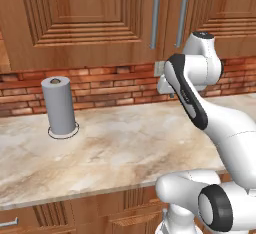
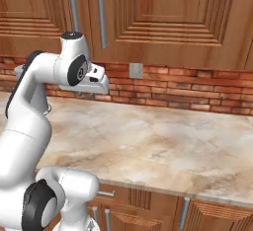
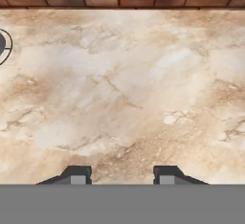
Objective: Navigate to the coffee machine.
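Note:
The coffee machine is out of view. My arm is folded over a marble counter (image 1: pixel 120 148), with the hand (image 2: pixel 96 81) held above the counter away from the brick wall. In the hand view my gripper (image 3: pixel 120 175) looks straight down at bare marble (image 3: pixel 124 89). Its two dark fingertips (image 3: pixel 76 174) stand wide apart, open, with nothing between them.
A grey upright cylinder roll (image 1: pixel 59 105) stands on a round base at the counter's back left, and the edge of that base (image 3: pixel 3 46) shows in the hand view. A brick backsplash (image 2: pixel 188 89) carries a wall outlet (image 2: pixel 136 70). Wooden upper cabinets (image 1: pixel 80 13) hang above, with drawers (image 2: pixel 148 210) below.

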Available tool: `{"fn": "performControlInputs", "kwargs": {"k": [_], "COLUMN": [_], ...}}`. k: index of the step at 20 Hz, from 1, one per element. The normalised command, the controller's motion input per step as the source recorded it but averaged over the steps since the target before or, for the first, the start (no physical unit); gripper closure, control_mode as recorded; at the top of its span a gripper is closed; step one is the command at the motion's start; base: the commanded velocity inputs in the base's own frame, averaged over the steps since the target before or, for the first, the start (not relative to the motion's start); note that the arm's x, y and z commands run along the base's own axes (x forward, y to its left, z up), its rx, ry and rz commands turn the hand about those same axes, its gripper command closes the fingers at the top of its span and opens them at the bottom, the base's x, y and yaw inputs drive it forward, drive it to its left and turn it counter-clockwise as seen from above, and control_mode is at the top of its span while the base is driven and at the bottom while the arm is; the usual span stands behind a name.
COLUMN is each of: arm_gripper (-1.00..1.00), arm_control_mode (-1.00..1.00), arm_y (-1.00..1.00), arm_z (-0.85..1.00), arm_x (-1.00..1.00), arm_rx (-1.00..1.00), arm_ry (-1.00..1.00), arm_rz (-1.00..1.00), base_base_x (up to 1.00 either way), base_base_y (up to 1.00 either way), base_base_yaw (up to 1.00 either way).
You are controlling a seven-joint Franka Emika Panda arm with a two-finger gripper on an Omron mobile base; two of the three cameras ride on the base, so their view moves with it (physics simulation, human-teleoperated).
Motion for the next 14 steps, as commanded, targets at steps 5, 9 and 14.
{"fn": "performControlInputs", "kwargs": {"k": [5, 9, 14], "arm_gripper": [-1.0, -1.0, -1.0], "arm_control_mode": [1.0, 1.0, 1.0], "arm_y": [0.0, 0.0, 0.0], "arm_z": [0.0, 0.0, 0.0], "arm_x": [0.0, 0.0, 0.0], "arm_rx": [0.0, 0.0, 0.0], "arm_ry": [0.0, 0.0, 0.0], "arm_rz": [0.0, 0.0, 0.0], "base_base_x": [-0.47, -0.79, -0.57], "base_base_y": [0.0, -0.03, -0.03], "base_base_yaw": [0.02, 0.07, 0.18]}}
